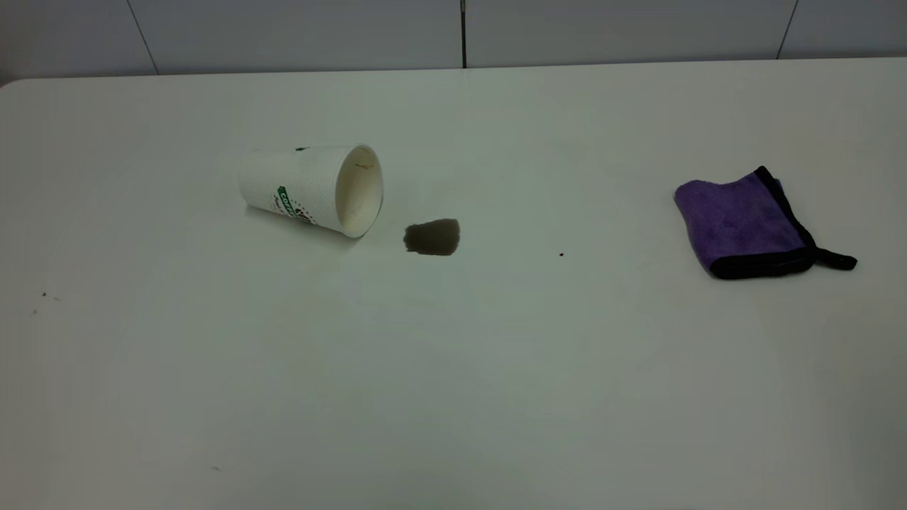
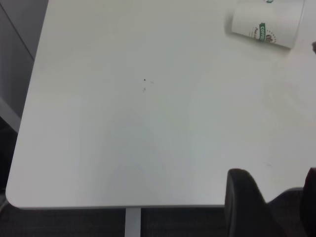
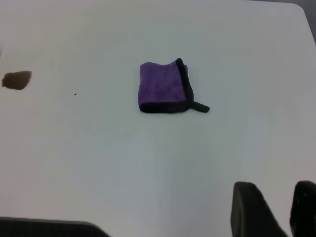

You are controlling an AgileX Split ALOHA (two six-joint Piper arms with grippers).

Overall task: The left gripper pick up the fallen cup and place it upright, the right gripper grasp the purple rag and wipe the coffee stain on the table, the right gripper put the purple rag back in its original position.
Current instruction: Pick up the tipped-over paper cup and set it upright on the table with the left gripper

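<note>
Nearest the camera, the coffee stain (image 1: 432, 236) sits mid-frame on the table (image 1: 453, 397). Just upper left lies the cup (image 1: 312, 188), long axis left-right, mouth facing right toward the stain. At right, well apart, lies the purple rag (image 1: 752, 224), loop tab pointing right. Both the left gripper (image 2: 270, 197) and right gripper (image 3: 271, 210) are spread, grasping nothing.

Both tools (image 2: 276, 207) seemingly edge-cropped.

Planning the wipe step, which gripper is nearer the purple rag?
Right. The right gripper has the purple rag in its view; the left gripper sees only the cup.
</note>
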